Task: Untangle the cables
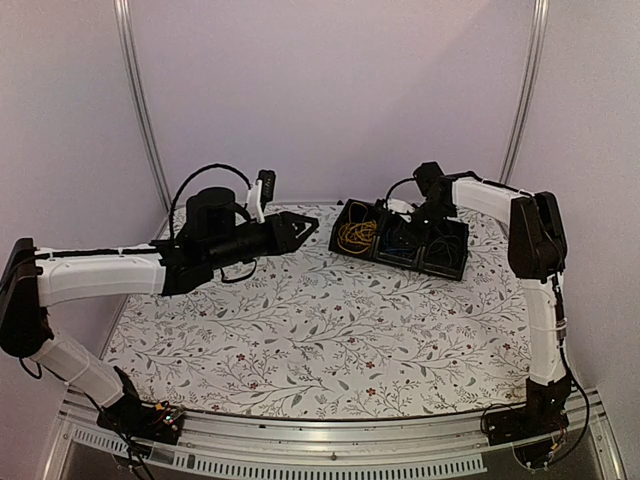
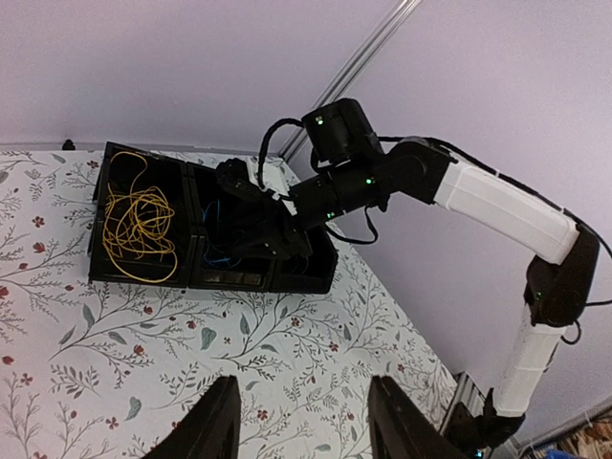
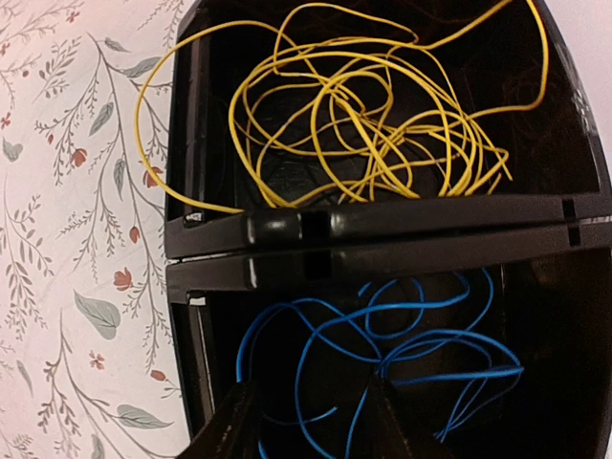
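Observation:
A black tray [image 1: 452, 270] with three compartments stands at the back right of the table. A loose yellow cable [image 1: 356, 236] fills its left compartment and a blue cable [image 1: 398, 247] lies in the middle one. The right compartment holds a black cable. My right gripper [image 1: 426, 226] hangs over the middle compartment. In the right wrist view it [image 3: 311, 430] is open just above the blue cable [image 3: 411, 335], holding nothing, with the yellow cable [image 3: 363, 105] beyond the divider [image 3: 382, 239]. My left gripper [image 1: 300, 228] is open and empty, above the table left of the tray.
The table has a floral cloth [image 1: 320, 330]. Pale walls and two metal poles [image 1: 140, 100] close in the back. In the left wrist view the right arm [image 2: 497, 206] reaches over the tray [image 2: 239, 279] from the right. The table's right edge [image 2: 449, 402] is near.

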